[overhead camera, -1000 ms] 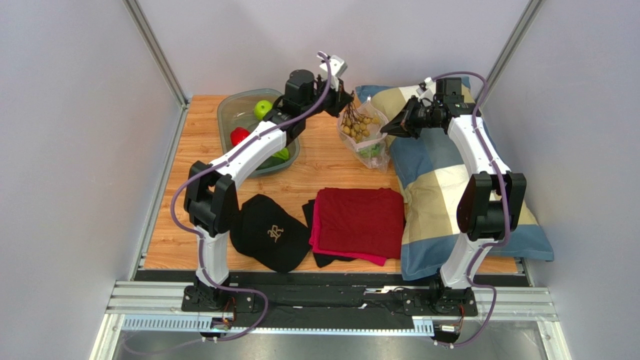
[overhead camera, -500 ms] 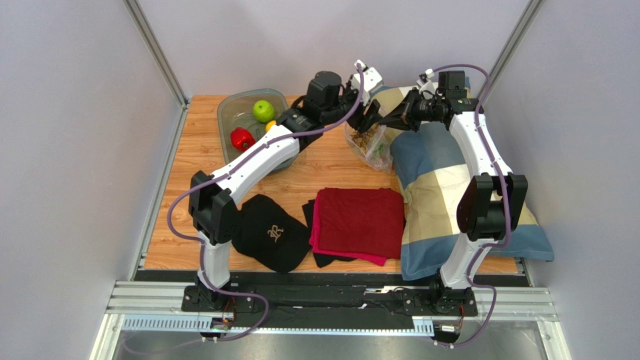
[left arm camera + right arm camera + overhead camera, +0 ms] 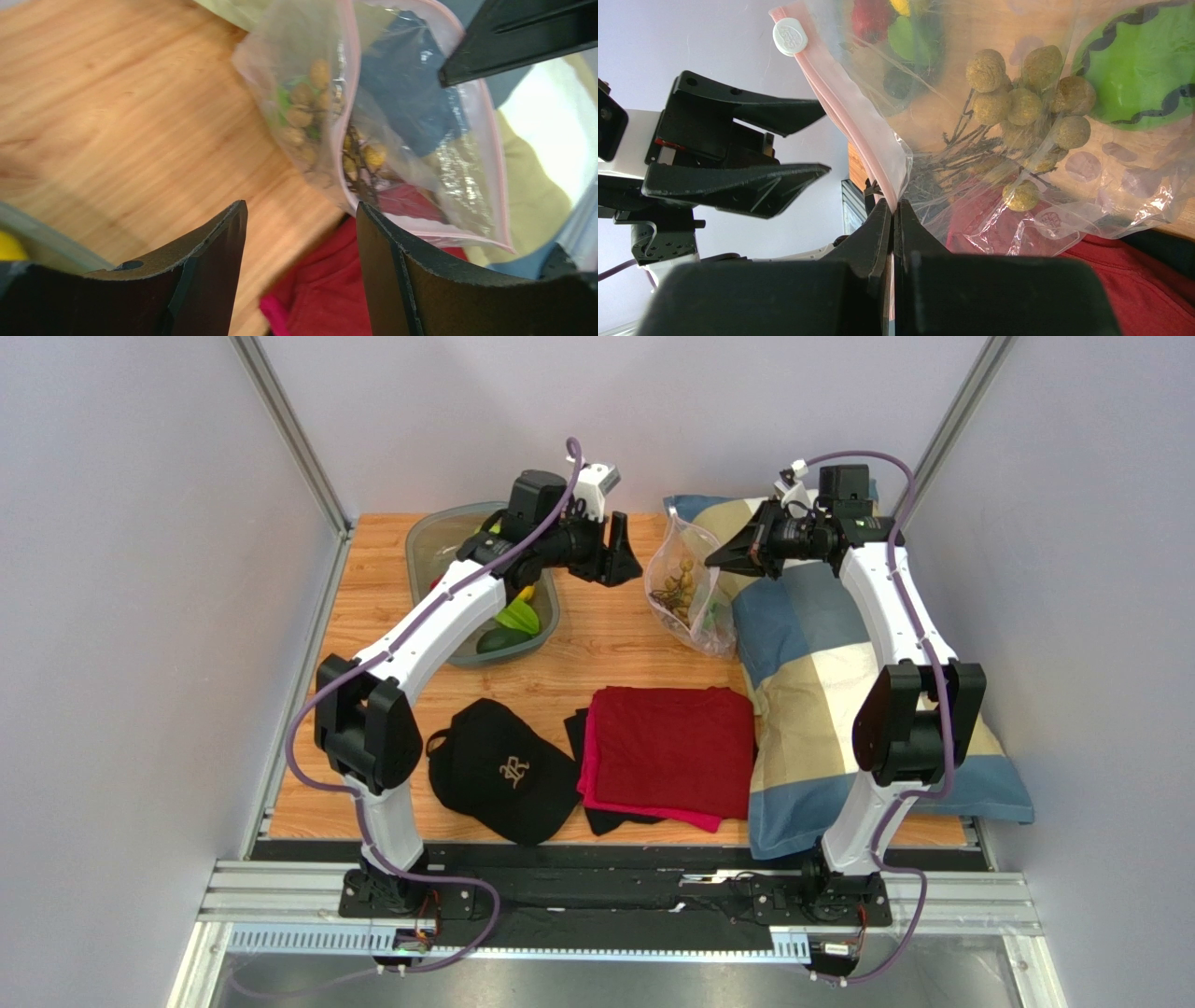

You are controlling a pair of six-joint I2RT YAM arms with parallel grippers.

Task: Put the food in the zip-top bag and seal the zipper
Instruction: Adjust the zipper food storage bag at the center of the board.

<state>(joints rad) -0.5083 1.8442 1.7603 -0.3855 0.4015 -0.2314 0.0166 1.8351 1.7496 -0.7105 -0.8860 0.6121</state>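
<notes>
The clear zip-top bag (image 3: 683, 588) hangs by the pillow's edge, its mouth open. My right gripper (image 3: 724, 557) is shut on its pink zipper (image 3: 836, 105), pinching the strip (image 3: 894, 203); a white slider (image 3: 788, 35) sits at the strip's end. Inside lie the brownish grape bunch (image 3: 1025, 91) (image 3: 316, 98) and a green piece (image 3: 1144, 70). My left gripper (image 3: 619, 560) (image 3: 302, 206) is open and empty, just left of the bag. More food stays in the grey-green tray (image 3: 428, 546): green, yellow and red pieces, partly hidden by my left arm.
A black cap (image 3: 502, 767) and folded red cloths (image 3: 671, 749) lie on the near half of the wooden table (image 3: 603, 651). A blue-and-cream plaid pillow (image 3: 842, 686) fills the right side. Grey walls close in on both sides.
My left gripper opened over the bag's mouth, let go of the grape bunch, and pulled back to the left. The right gripper kept its hold on the zipper edge.
</notes>
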